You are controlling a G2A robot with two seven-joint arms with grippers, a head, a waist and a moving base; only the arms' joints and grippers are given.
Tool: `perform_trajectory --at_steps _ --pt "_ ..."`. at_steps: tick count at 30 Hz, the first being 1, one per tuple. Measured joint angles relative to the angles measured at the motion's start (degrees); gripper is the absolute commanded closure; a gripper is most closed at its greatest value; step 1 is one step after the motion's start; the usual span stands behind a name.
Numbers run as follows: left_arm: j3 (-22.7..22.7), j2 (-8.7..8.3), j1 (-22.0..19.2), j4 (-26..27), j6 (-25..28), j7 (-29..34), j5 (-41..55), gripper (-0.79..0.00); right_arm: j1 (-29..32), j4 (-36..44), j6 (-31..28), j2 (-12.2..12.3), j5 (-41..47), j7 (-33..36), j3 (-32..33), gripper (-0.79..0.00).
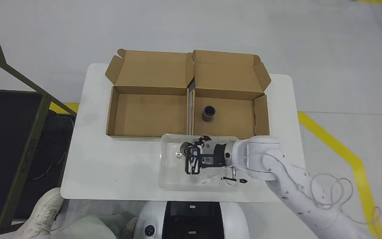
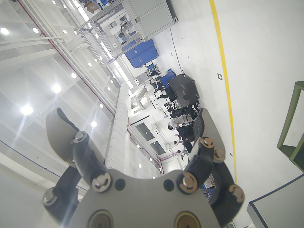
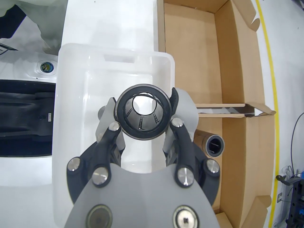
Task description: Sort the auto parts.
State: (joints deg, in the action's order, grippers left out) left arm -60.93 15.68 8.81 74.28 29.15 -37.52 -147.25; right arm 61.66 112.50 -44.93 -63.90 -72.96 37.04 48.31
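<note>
My right gripper is shut on a black linear bearing, a hollow cylinder with ball tracks inside, seen end-on. It hangs over the clear plastic bin. In the top view that gripper is above the bin at the table's near edge. A second bearing lies in the right cardboard box, also seen from above as a dark bearing. The left cardboard box holds nothing. My left gripper points sideways across the hall, open, with nothing between its fingers.
A small silver part lies in the bin near the gripper. Both boxes stand side by side with flaps open at the far side. White table lies bare to the left.
</note>
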Motion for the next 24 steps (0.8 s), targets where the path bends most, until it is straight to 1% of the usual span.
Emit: perform_trajectory --at_steps 5,12,20,24 --pt "0.0 0.00 0.0 0.0 0.0 0.0 0.0 -0.785 -1.7 3.5 1.8 -0.1 -1.4 -2.3 1.7 0.000" --pt "0.0 0.00 0.0 0.0 0.0 0.0 0.0 -0.785 -3.6 6.6 2.3 0.0 -3.4 -6.5 4.3 0.000" --pt "0.0 0.00 0.0 0.0 0.0 0.0 0.0 -0.785 -3.9 5.2 2.5 -0.1 -5.3 -13.3 5.5 0.000" --pt "0.0 0.00 0.0 0.0 0.0 0.0 0.0 -0.785 -3.1 3.7 0.9 0.3 -3.1 -17.8 7.9 0.000"
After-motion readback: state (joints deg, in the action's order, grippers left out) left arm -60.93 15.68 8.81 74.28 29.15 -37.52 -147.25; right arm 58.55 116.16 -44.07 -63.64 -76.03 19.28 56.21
